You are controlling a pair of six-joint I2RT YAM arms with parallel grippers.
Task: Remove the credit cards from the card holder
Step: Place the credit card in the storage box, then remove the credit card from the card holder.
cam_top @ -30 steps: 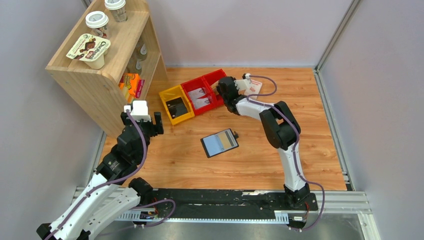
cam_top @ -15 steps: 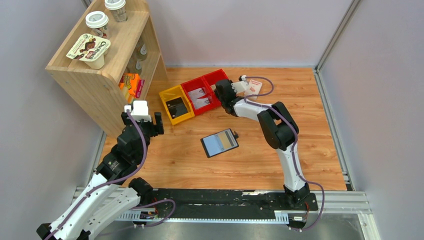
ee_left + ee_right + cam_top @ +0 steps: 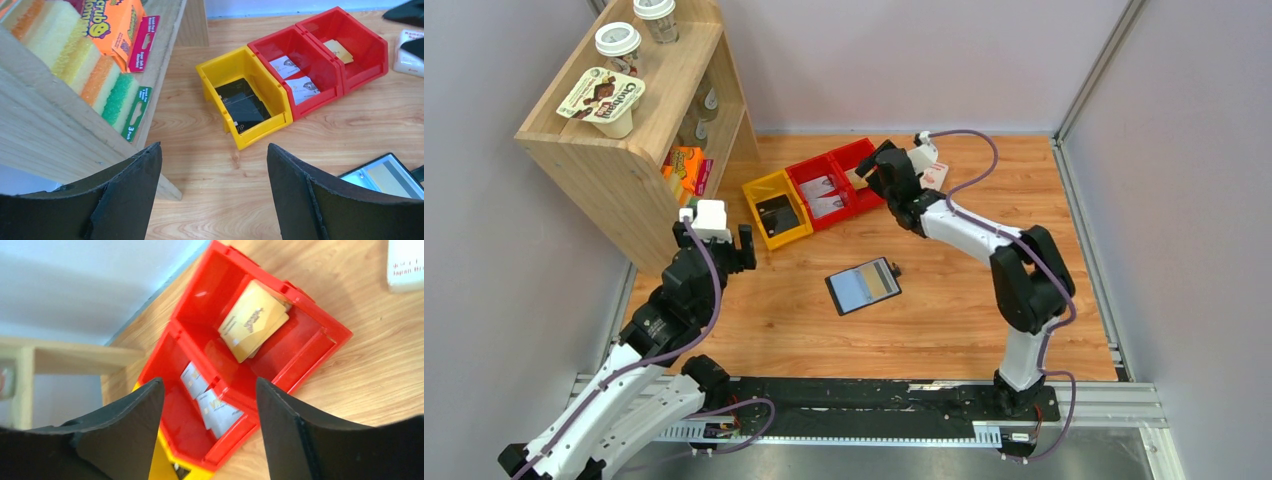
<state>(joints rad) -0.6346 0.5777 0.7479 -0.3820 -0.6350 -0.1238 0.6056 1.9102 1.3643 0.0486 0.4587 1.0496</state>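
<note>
The card holder (image 3: 864,286) lies open on the wooden table, a tan credit card (image 3: 880,282) showing in its right pocket; the left wrist view catches its corner (image 3: 385,175). Two more golden credit cards (image 3: 254,320) lie overlapped in the far red bin (image 3: 320,325), and they also show in the left wrist view (image 3: 339,50). My right gripper (image 3: 209,385) hovers open above the red bins (image 3: 870,176), with nothing between its fingers. My left gripper (image 3: 214,147) hangs open and empty near the shelf's foot (image 3: 716,245).
The middle red bin (image 3: 327,92) holds white cards (image 3: 210,407). A yellow bin (image 3: 260,134) holds a black card (image 3: 242,102). A white-and-red box (image 3: 935,175) lies right of the bins. The wooden shelf (image 3: 624,150) with sponges (image 3: 75,60) stands at the left.
My right gripper has gone from shut to open and has risen over the far red bin, its elbow swinging out to the right. The left arm has barely moved.
</note>
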